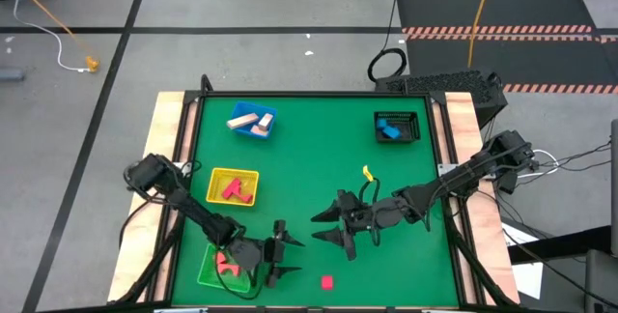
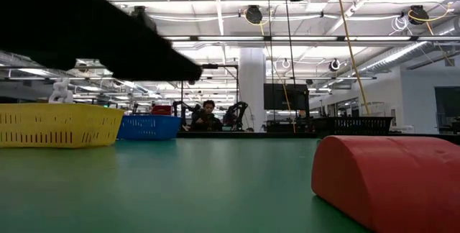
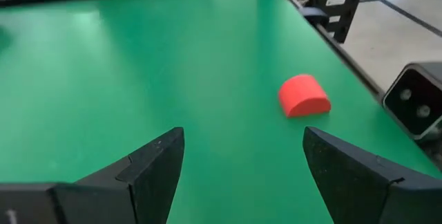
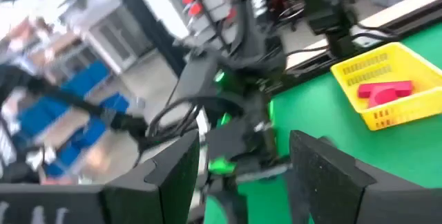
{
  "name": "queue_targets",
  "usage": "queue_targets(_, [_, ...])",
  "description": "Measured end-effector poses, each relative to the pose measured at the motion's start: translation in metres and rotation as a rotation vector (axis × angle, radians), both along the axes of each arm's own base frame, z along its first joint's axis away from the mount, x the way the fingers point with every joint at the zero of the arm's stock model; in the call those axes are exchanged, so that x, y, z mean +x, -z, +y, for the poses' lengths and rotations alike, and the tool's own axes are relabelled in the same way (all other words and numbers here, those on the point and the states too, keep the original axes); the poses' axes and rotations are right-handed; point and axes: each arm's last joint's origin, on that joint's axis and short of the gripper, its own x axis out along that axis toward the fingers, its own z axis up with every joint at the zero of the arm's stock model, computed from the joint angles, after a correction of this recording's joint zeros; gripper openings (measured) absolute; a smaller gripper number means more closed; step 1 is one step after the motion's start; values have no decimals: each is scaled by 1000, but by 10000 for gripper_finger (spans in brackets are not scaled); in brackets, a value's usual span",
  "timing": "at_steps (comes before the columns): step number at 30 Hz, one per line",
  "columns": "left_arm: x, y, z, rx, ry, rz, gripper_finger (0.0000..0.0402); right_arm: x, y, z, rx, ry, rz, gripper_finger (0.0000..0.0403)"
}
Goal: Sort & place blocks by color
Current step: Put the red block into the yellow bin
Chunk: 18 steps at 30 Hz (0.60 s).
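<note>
A red half-round block (image 1: 327,281) lies flat side down on the green table near its near edge; it also shows in the left wrist view (image 3: 304,96) and the low view (image 2: 388,179). My left gripper (image 1: 294,257) is open and empty, just left of the red block, fingers (image 3: 155,162) pointing toward it. My right gripper (image 1: 321,229) is open and empty above mid-table, pointing left. Tan blocks (image 1: 249,121) lie in the blue tray (image 1: 268,129). Pink blocks (image 1: 235,190) lie in the yellow tray (image 1: 218,178). A pink-red block (image 1: 228,263) lies in the green tray (image 1: 208,276). A blue block (image 1: 390,131) lies in the black basket (image 1: 413,118).
The green tray sits at the near left corner, partly under my left arm. The yellow tray (image 4: 387,89) is behind it, the blue tray at far left and the basket at far right. A person (image 2: 207,116) sits beyond the table's far edge. Bare green surface lies mid-table.
</note>
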Motion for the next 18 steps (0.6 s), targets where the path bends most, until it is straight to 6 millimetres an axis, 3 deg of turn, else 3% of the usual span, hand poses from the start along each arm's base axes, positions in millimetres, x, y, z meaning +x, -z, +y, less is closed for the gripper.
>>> queue_targets(13, [0, 2, -5, -19, -4, 32, 296, 2, -6, -3, 256, 49, -24, 215])
queue_targets(18, [-1, 4, -5, -7, -24, 45, 296, -3, -3, 7, 244, 39, 1, 215])
